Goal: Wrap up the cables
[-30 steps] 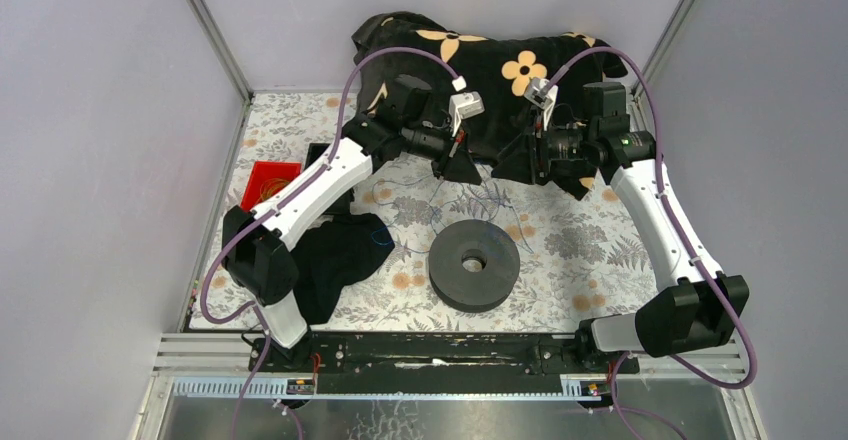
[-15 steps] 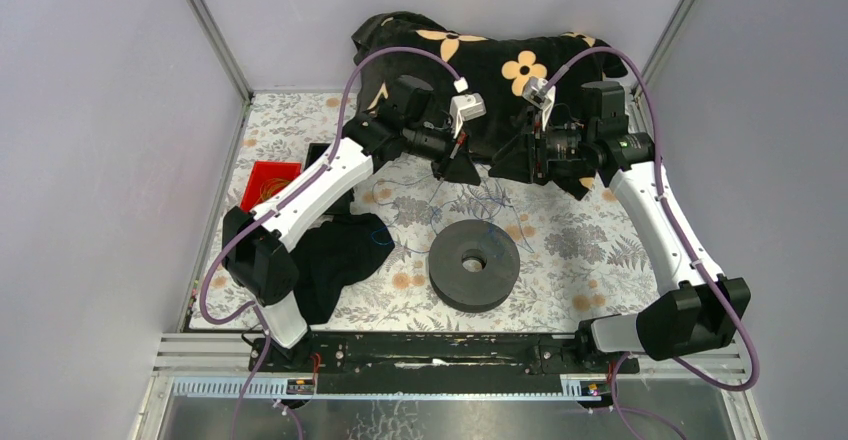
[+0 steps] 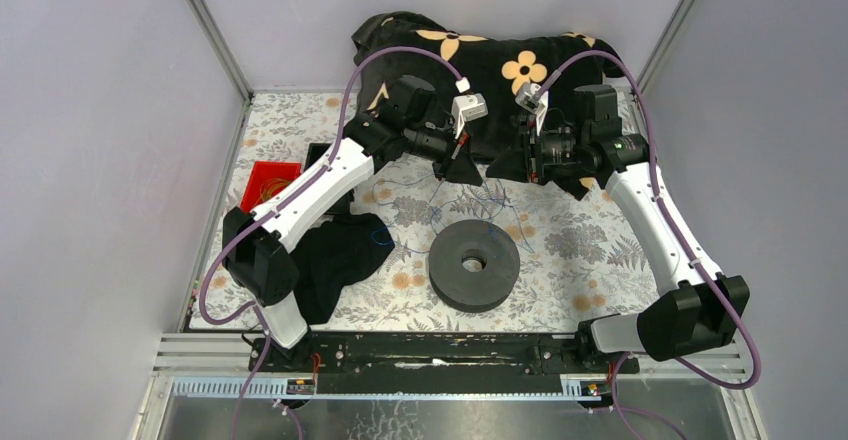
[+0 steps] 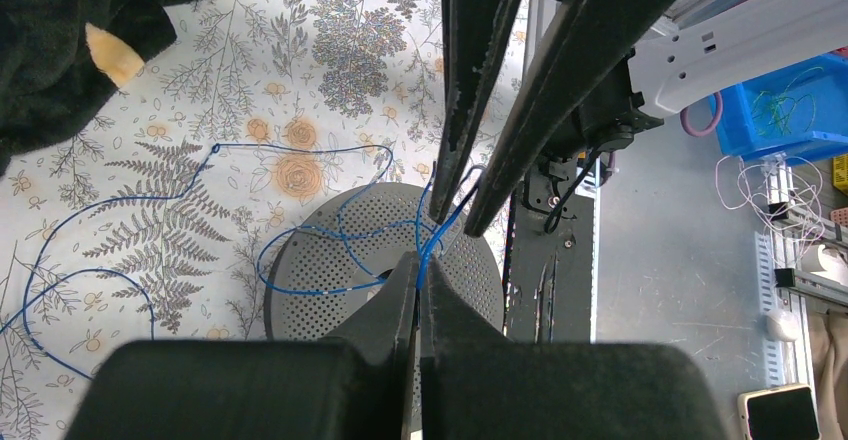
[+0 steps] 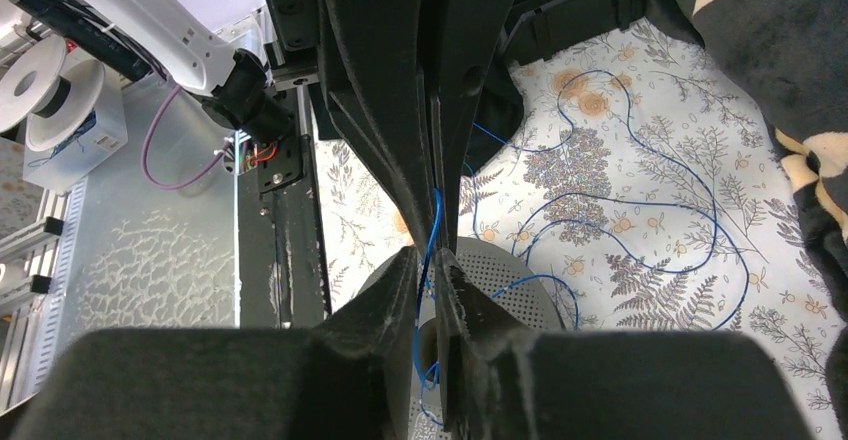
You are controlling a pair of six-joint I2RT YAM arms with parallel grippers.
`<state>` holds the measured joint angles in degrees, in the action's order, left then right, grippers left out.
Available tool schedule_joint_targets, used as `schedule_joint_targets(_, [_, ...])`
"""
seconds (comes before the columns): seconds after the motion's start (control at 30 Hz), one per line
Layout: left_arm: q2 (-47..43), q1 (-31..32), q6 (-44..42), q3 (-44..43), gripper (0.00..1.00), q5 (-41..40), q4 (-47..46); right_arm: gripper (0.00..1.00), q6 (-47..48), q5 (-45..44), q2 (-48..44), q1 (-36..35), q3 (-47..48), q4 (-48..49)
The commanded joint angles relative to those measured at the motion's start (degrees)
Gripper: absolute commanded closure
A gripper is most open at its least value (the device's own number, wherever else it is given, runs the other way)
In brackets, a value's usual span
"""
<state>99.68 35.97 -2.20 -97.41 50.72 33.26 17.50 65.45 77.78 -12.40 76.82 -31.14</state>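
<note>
Above the table (image 3: 590, 245), right gripper (image 4: 453, 227) has narrowed, not clenched, around cables (image 5: 430, 235) the left gripper (image 4: 418, 270) clamps.

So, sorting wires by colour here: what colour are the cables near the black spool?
Blue cables; clearest in the left wrist view.

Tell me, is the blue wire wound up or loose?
Loose: the blue wire sprawls in open loops over the tablecloth and black disc.
</note>
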Motion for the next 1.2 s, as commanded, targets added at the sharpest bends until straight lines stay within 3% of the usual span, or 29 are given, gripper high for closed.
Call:
schedule_joint_targets(0.0, [0.3, 0.2, -1.3, -1.7, 1.00, -0.4, 0.1, 0.86, 0.8, 0.8, -0.7, -0.5, 0.1, 0.1])
schedule_joint_targets(0.13, [0.4, 0.2, -1.5, -1.6, 0.98, -0.4, 0.1, 1.00, 0.5, -1.0, -0.8, -0.6, 0.4, 0.0])
schedule_joint_targets(0.37, [-3.2, -0.6, -2.7, 2.8, 0.72, -0.3, -4.1, 1.00, 2.9, -10.3, -2.7, -0.5, 1.7, -4.0])
schedule_joint_targets(0.6, [-6.5, -1.0, -0.8, 8.6, 0.43, -0.6, -12.4, 1.00, 2.7, -9.8, -4.2, -0.4, 4.0, -6.8])
schedule_joint_targets(0.8, [-8.2, -1.0, 6.9, 15.2, 0.28, 0.2, -23.4, 1.00, -3.8, -8.5, -4.9, -0.3, 3.5, -2.2])
schedule_joint_targets(0.97, [-8.5, -1.0, 14.6, 20.5, 0.28, 1.8, -33.2, 1.00, -10.1, -6.0, -5.2, -0.2, 2.2, 3.1])
schedule_joint_targets(1.17, [-8.3, -1.1, 22.4, 25.4, 0.44, 1.9, -44.0, 1.00, -14.9, -4.0, -5.9, -0.2, -0.2, 8.5])
